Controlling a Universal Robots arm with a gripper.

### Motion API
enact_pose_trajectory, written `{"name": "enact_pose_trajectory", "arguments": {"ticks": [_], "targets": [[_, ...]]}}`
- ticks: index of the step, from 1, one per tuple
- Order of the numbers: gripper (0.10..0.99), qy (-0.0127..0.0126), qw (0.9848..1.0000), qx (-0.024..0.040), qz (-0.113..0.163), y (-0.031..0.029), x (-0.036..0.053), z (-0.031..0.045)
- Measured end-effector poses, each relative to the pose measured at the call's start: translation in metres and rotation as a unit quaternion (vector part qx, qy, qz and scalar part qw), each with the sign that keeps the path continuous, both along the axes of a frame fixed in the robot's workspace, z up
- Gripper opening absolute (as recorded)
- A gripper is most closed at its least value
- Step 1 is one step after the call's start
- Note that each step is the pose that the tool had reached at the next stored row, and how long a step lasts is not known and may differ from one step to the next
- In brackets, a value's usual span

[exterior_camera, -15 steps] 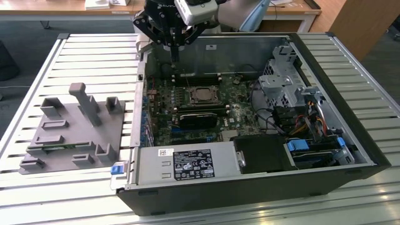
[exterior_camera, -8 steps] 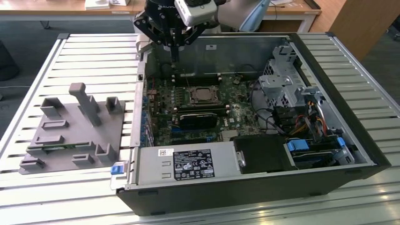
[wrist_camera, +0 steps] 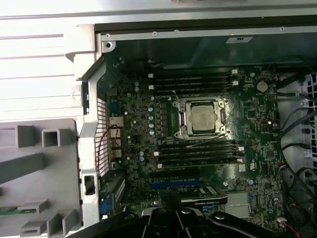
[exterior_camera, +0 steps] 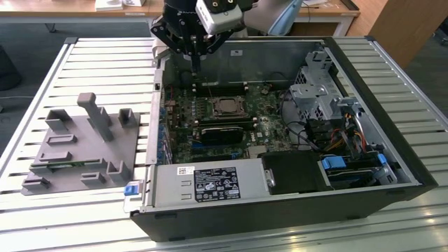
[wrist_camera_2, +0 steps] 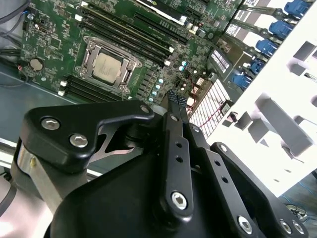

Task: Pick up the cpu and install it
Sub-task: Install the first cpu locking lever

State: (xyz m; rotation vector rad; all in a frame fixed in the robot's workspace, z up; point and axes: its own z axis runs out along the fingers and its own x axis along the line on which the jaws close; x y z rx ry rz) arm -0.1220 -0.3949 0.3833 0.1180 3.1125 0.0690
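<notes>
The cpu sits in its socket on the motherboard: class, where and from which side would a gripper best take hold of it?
Probably from straight above, fingers on two opposite edges of the cpu: it lies flat, and the socket frame blocks any sideways approach.

**Print in the scene**
A white-and-black printed label (exterior_camera: 215,184) sat on the grey power supply box (exterior_camera: 175,184), lower middle of the exterior view; its wording could not be read.
</notes>
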Motion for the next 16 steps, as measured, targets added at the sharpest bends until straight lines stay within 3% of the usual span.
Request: {"name": "enact_pose_trajectory", "arguments": {"ticks": [16], "targets": [[0.106, 0.0000, 1.0000, 0.0000, 0.000, 0.0000, 0.0000, -0.0073]]}}
